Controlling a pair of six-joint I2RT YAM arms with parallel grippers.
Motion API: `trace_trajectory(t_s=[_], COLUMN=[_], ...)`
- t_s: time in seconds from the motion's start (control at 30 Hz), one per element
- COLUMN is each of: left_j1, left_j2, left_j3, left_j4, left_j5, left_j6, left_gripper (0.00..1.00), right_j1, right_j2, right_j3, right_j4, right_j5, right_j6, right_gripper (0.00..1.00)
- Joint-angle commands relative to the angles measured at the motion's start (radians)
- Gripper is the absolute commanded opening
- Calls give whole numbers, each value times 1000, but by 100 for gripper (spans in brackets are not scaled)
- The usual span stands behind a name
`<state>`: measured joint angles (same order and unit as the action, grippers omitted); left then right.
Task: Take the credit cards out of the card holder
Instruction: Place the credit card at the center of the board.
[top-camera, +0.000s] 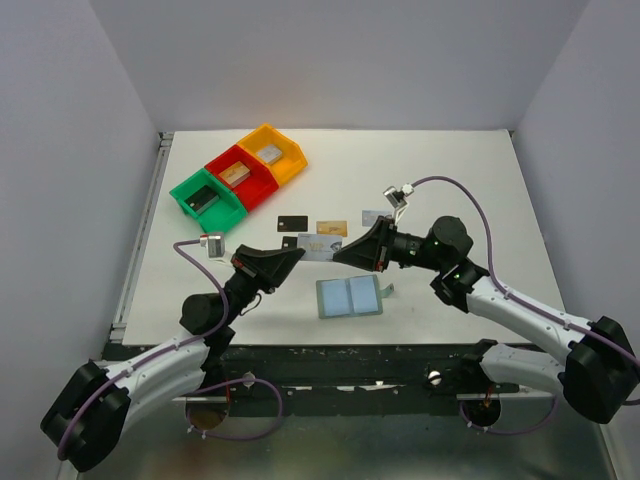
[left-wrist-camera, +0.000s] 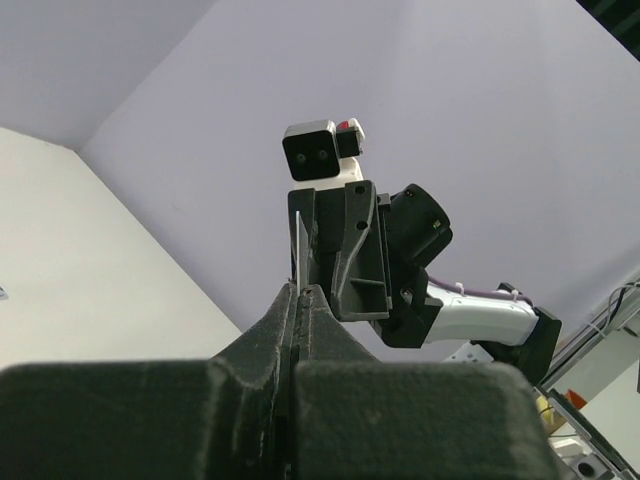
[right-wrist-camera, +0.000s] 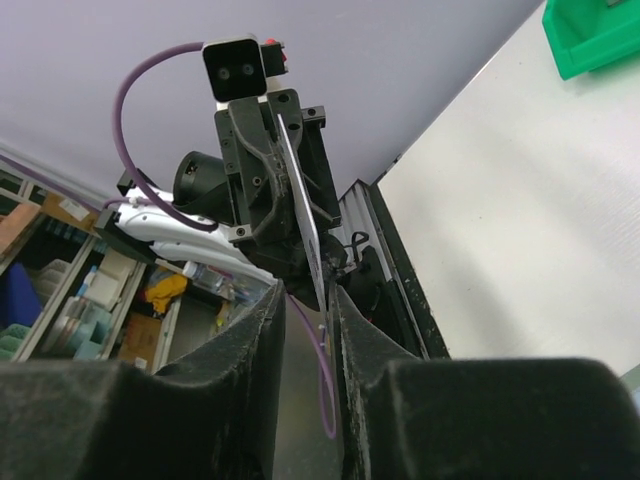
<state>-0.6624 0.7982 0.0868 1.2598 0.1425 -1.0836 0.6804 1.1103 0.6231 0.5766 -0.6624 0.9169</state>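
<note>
Hovering above the table, the left gripper (top-camera: 297, 255) was pinched tight on one end of a pale silvery-blue credit card (top-camera: 318, 247). The right gripper (top-camera: 341, 254) straddled the other end, its jaws apart and not yet clamped. The card holder (top-camera: 350, 297) lay open on the table close by, near a black card (top-camera: 292, 222).

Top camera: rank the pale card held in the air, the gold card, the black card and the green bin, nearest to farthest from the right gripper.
1. The pale card: between the right gripper's fingers.
2. The gold card: on the table, just beyond it.
3. The black card: farther left.
4. The green bin: far left.
</note>
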Motion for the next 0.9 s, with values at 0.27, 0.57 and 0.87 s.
trace_trajectory(t_s=[0.27,0.57,0.87], left_j1=[0,1,7], left_j2=[12,-242,-432], left_j3=[-12,11,137], left_j4=[58,-374,-1006], left_j5=[-3,-135,-305], left_j6=[-30,8,110], left_gripper=[5,99,99], right_j1=[-7,-142,-407], right_j2=[-12,-98,144], right_j3=[-16,78,158], right_j4=[36,-468,-808], right_j5=[-28,7,99], right_j6=[-10,-183,-317], right_gripper=[1,0,0])
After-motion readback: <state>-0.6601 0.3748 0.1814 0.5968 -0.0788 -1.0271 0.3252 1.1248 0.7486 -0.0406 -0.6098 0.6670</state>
